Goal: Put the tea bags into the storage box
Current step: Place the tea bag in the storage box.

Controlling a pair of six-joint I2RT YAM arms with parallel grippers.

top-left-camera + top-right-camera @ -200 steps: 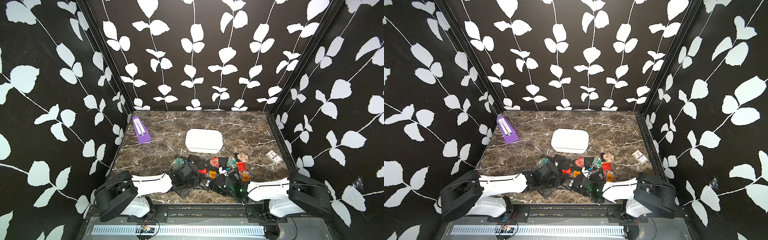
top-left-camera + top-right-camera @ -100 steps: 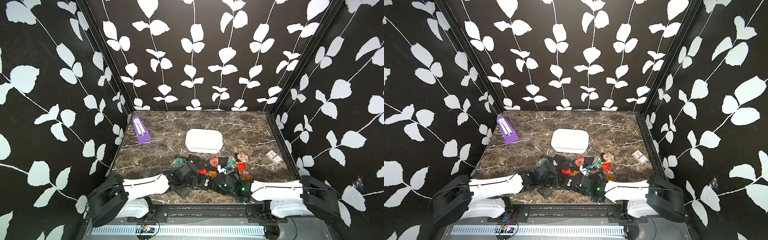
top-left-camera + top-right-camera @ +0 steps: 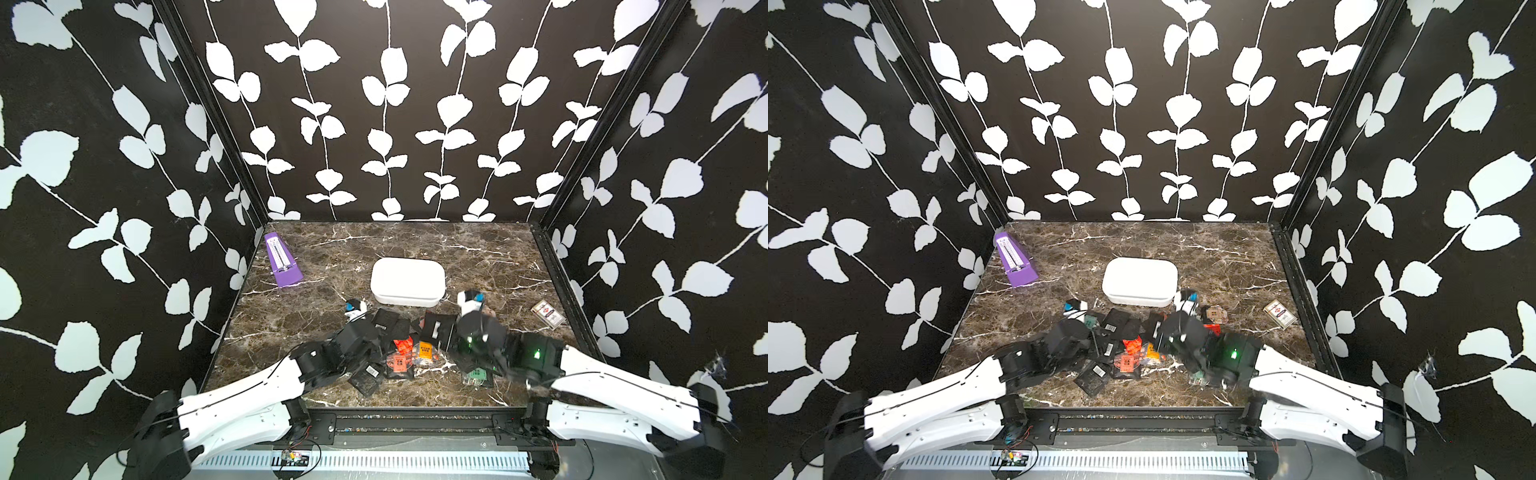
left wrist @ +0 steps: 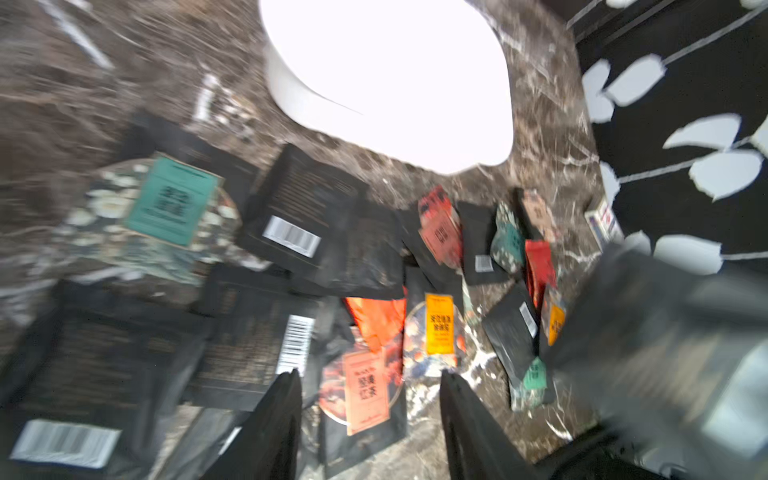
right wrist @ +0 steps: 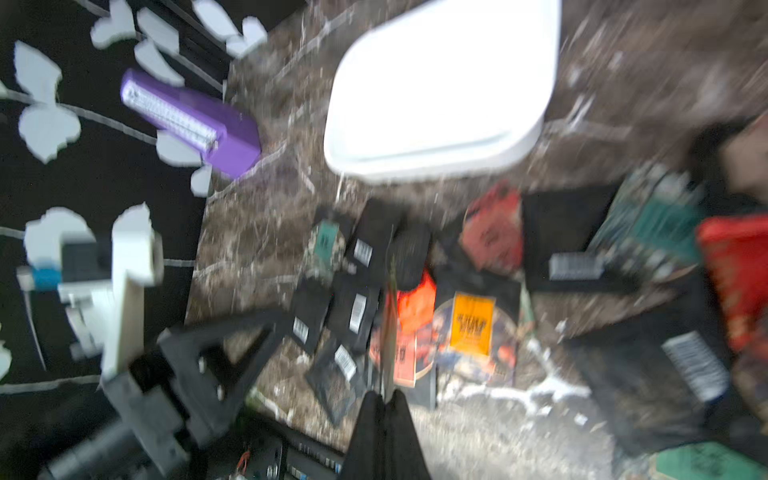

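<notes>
The tea bags lie heaped on the bench on the robot's side of the storage box. The left hand hovers over that heap with its fingers well apart. It grips nothing, and a salmon-labelled tea bag shows in the gap. The right hand is closed tight above the heap. Blur hides whether the thin strip at its tips is pinched.
</notes>
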